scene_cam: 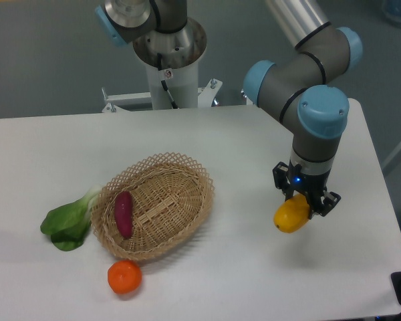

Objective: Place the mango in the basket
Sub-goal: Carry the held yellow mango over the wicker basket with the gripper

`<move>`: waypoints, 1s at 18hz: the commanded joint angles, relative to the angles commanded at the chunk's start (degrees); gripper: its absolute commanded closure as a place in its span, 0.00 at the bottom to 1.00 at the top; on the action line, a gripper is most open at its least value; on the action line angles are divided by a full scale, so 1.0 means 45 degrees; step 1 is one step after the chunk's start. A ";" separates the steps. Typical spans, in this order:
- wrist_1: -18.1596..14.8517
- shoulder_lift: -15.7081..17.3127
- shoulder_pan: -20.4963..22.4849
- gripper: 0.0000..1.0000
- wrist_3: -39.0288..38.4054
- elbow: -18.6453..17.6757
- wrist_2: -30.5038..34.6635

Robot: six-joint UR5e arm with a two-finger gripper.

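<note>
The pincer (pixel 302 202) is clamped on the mango (pixel 291 214), holding it over the white worktop (pixel 240 274), well to the right of the basket (pixel 154 204). A purple sweet potato (pixel 123 214) lies inside the basket; a tangerine (pixel 124 277) sits just below it.

Yellow mango (pixel 291 215) held right of tan wicker basket (pixel 187 175).

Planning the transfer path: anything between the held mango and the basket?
Nothing visible. The gripper holds the mango right of the basket, with only bare table between them. A purple sweet potato already lies in the basket's left part; the rest is free.
</note>
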 joint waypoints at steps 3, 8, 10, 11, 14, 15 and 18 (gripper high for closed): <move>0.0020 0.0000 0.0000 0.40 0.0020 -0.0020 0.0000; 0.0039 0.0020 -0.0058 0.40 -0.0116 -0.0097 -0.0078; 0.0039 0.0039 -0.0059 0.40 -0.0292 -0.0117 -0.0137; 0.0058 0.0058 -0.0078 0.40 -0.0370 -0.0137 -0.0137; 0.0098 0.0117 -0.0311 0.40 -0.0799 -0.0215 -0.0117; 0.0059 0.0137 -0.0467 0.40 -0.0936 -0.0273 -0.0079; 0.0117 0.0429 -0.0916 0.40 -0.1210 -0.0721 -0.0078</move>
